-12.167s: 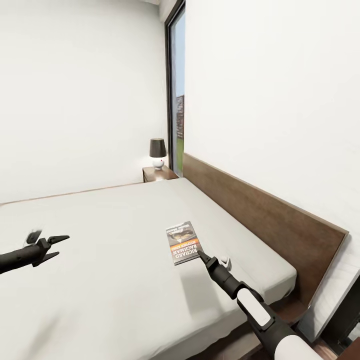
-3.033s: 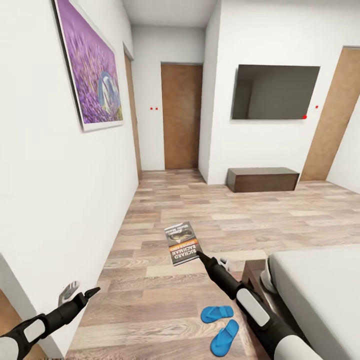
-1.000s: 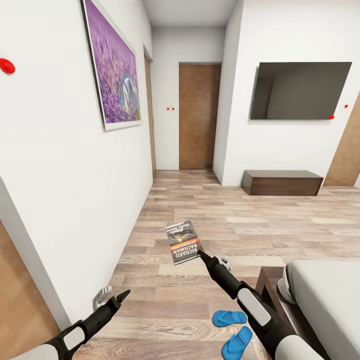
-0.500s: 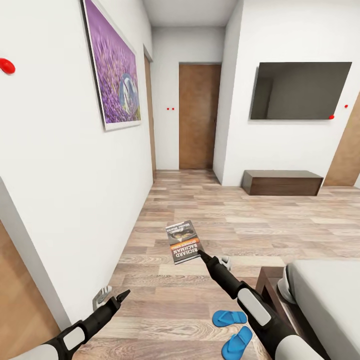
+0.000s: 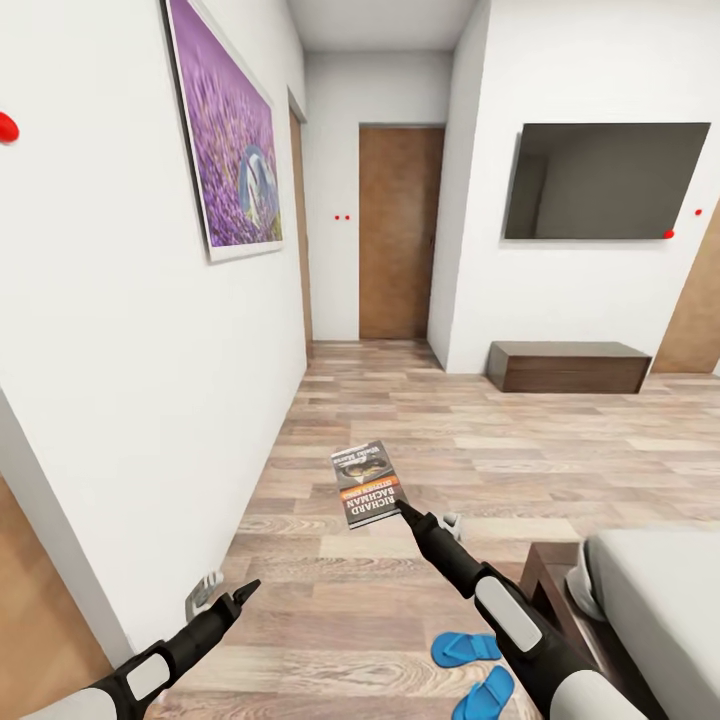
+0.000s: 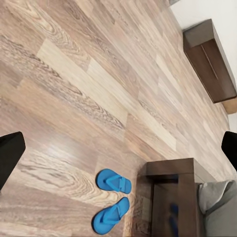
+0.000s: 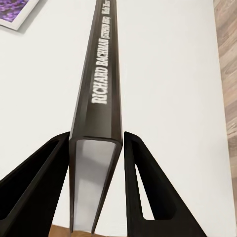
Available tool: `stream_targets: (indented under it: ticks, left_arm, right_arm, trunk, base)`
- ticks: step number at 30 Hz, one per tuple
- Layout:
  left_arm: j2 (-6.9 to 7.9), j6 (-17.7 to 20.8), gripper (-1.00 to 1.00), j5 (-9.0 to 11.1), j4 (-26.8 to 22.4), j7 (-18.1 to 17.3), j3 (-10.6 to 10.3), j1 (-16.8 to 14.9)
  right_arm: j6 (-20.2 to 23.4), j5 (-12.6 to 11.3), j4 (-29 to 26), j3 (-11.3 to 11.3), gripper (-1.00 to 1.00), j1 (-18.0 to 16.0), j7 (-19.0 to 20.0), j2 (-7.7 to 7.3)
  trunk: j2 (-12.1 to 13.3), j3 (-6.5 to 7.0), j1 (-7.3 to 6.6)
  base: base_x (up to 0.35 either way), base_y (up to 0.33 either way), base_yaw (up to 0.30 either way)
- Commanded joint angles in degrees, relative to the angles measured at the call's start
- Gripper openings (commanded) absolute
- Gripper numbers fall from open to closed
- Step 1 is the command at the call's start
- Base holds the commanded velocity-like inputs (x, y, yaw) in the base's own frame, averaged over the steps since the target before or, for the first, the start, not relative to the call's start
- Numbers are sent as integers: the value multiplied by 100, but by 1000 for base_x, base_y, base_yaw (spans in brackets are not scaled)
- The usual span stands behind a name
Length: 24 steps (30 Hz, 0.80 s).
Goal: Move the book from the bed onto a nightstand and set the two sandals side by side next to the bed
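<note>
Clearly "RICHARD BACHMAN" on book (image 5: pixel 365 485) spine, clamped by right end effector (image 7: pixel 96 148)

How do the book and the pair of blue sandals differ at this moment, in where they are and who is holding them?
The book is off the ground, clamped at one edge in the right gripper; the sandals lie flat on the wood floor, untouched. The book is dark grey with an orange band; the sandals are plain bright blue. The book is a single item; the sandals are two, lying close together near the bed's corner. Both are small and thin.
</note>
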Motion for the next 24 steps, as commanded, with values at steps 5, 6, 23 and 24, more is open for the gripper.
stream_targets:
  ticks: [5,6,23,24]
  left_arm:
    - [0,30,100,-15,3,-21,47,-3]
    - [0,32,100,-15,3,-21,47,-3]
    - [0,34,100,-15,3,-21,47,-2]
    - [0,34,100,-15,3,-21,47,-2]
  right_arm:
    - [23,-61,0,23,-100,-5,7,-4]
    - [21,-61,1,24,-100,-5,7,-3]
    - [26,-67,2,12,-100,-5,5,-21]
    - [26,-67,2,13,-100,-5,5,-25]
  trunk:
    - [-3,-6,1]
    - [-3,-6,1]
    - [-3,-6,1]
    - [-3,-6,1]
  base:
    - [186,120,0]
    - [201,145,0]
    - [188,122,-2]
    - [130,23,-52]
